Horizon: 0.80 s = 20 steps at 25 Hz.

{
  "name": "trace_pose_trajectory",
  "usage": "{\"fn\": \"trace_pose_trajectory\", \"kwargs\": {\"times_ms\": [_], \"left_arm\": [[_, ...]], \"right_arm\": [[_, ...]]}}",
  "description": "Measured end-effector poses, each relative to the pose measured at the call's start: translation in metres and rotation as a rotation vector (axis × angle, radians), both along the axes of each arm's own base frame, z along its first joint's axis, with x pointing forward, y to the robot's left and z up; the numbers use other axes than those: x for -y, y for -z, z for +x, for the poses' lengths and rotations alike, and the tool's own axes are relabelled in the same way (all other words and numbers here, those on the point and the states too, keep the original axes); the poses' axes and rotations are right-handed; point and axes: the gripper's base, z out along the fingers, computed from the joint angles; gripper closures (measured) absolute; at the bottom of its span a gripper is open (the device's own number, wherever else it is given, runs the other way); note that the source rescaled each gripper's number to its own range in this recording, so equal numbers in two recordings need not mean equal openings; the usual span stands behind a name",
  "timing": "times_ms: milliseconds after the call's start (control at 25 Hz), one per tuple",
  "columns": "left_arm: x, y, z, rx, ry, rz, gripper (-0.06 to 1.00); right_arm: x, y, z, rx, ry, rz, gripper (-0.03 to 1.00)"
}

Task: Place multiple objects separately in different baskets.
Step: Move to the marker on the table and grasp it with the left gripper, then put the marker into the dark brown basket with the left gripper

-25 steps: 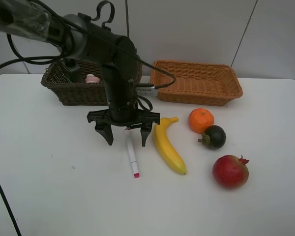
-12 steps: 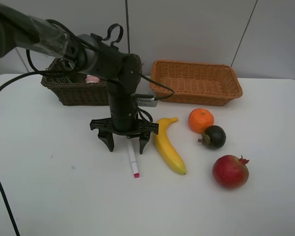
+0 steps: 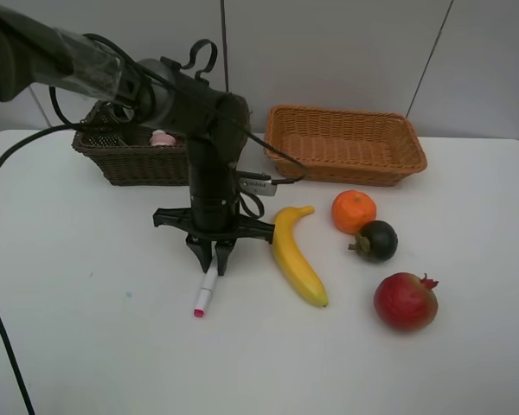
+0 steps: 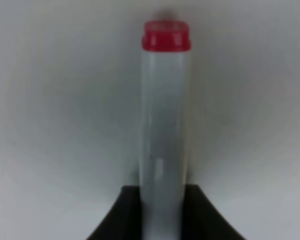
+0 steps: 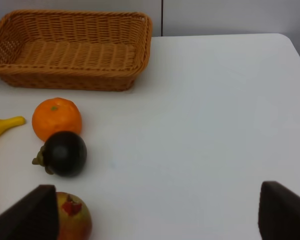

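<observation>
My left gripper (image 3: 214,259) is shut on the white-pink marker (image 3: 205,291); its pink cap points toward the table's front left. In the left wrist view the marker (image 4: 165,125) stands out between the dark fingers (image 4: 117,217). The yellow banana (image 3: 296,255), orange (image 3: 354,211), dark purple mangosteen (image 3: 376,240) and red pomegranate (image 3: 405,301) lie to the right on the table. The small pink bottle (image 3: 162,137) sits in the dark brown basket (image 3: 138,164). The light orange-brown basket (image 3: 346,169) is empty. My right gripper (image 5: 157,215) is open over bare table. The black bottle and eraser are hidden.
The white table (image 3: 86,346) reaches to the wall behind the baskets. The right wrist view shows the light basket (image 5: 70,82), orange (image 5: 56,118), mangosteen (image 5: 65,152), pomegranate (image 5: 72,217) and the banana's tip (image 5: 2,127). The left arm's cables hang by the dark basket.
My left gripper came down and shut on the marker. The marker turned, so its pink end swung from front right to front left.
</observation>
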Motion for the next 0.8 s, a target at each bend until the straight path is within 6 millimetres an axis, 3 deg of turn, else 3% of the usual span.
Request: {"fn": "trace_pose_trajectory", "kwargs": {"times_ms": [120,320,440,600,800], "left_arm": [[0.008,-0.034,0.008,0.041,0.023,-0.050,0.94],[0.021,-0.128,0.029,0.209,0.102,-0.175,0.94],[0.013,-0.172,0.055,0.358,0.097,-0.225,0.94],[-0.024,-0.200,0.095,0.485,0.005,-0.240,0.94],[-0.081,-0.196,0.139,0.590,-0.089,-0.215,0.94]], "right_arm": [[0.000,0.000,0.000,0.000,0.000,0.000,0.17],[0.000,0.000,0.000,0.000,0.000,0.000,0.17],[0.000,0.000,0.000,0.000,0.000,0.000,0.17],[0.000,0.000,0.000,0.000,0.000,0.000,0.17],[0.000,0.000,0.000,0.000,0.000,0.000,0.17]]}}
